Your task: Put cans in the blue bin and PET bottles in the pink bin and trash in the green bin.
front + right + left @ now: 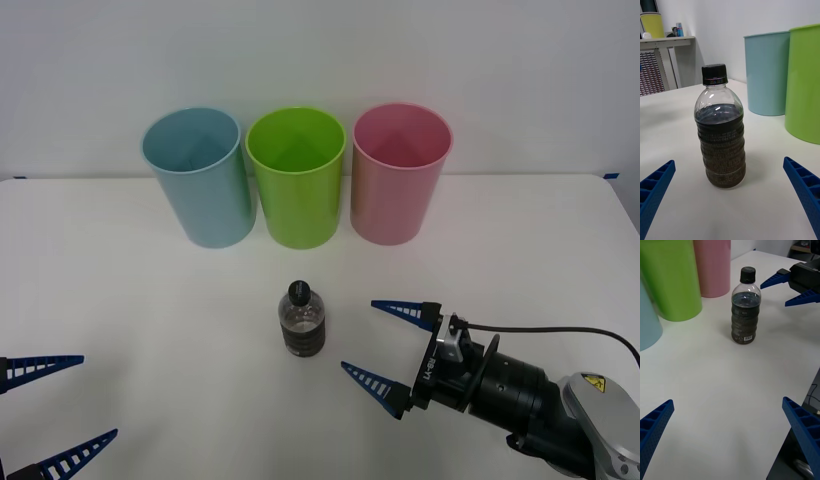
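A small clear PET bottle [300, 320] with a black cap and dark lower body stands upright mid-table, also seen as the bottle [720, 129] and the bottle [745, 307]. Behind it stand the blue bin [198, 178], the green bin [297, 178] and the pink bin [399, 174] in a row. My right gripper [358, 338] is open, a short way to the bottle's right, its fingers pointing at it without touching. My left gripper [62, 400] is open at the table's near left corner, far from the bottle.
The white table [120, 300] runs to a wall behind the bins. A black cable [560, 330] trails from the right wrist. In the right wrist view a shelf [666, 41] with small items stands beyond the table.
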